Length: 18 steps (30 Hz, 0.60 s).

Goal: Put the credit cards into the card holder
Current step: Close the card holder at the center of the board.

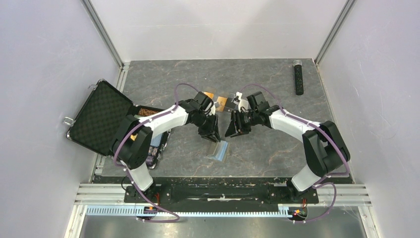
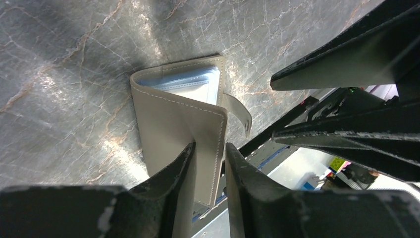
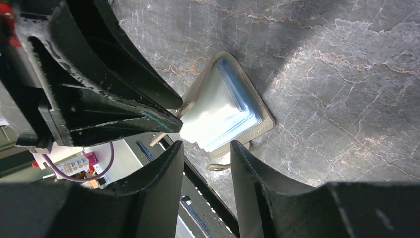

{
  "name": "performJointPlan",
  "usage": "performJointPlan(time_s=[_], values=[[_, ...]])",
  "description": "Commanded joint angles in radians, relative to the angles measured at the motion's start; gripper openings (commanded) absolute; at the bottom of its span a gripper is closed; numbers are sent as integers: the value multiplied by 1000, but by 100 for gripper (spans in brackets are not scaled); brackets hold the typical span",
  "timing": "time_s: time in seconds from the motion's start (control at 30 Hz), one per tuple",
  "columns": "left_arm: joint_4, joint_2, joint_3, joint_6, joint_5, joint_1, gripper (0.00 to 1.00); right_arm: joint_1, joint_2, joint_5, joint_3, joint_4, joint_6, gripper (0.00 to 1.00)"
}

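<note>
Two pairs of black fingers are hovering close together over the card holder (image 1: pixel 218 149), which is lying on the dark marbled bench (image 1: pixel 277 144) just beneath and between their tips. The left fingers (image 1: pixel 214 137) are standing narrowly parted right at the holder's raised cover, whose stitched edge is showing in the gap between them; they are not visibly pinching it. The right fingers (image 1: pixel 231 132) are parted a little wider, gripping nothing, and pointing at the open side from the opposite direction.

The step in hand seems to be opening the holder. Doing it well probably means one pair lifting or pinning the cover near its free edge, not the floppy sleeves (image 3: pixel 223 114), so that a pocket mouth is gaping toward the other pair, which is then free to fetch a card.

The holder is showing as a small taupe folding wallet, half open, one cover flat on the bench and the other tilting up. Pale blue and clear sleeves are fanning out inside, and a short snap tab (image 2: pixel 240 114) is dangling off one edge.

The credit cards (image 1: pixel 223 103), small orange-gold rectangles, are lying behind both sets of fingers, back by the wrists, well apart from the holder.
</note>
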Motion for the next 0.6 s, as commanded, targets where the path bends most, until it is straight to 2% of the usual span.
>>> performJointPlan(time_s=[0.0, 0.2, 0.33, 0.57], values=[[135, -35, -47, -91, 58, -2, 36, -4, -1, 3, 42, -9, -21, 43], [192, -25, -89, -115, 84, -2, 37, -4, 4, 5, 49, -28, -45, 43], [198, 6, -92, -111, 106, -2, 34, -3, 8, -4, 59, -35, -61, 41], [220, 68, -98, -132, 132, -2, 34, -3, 74, -42, 59, -11, -87, 36]])
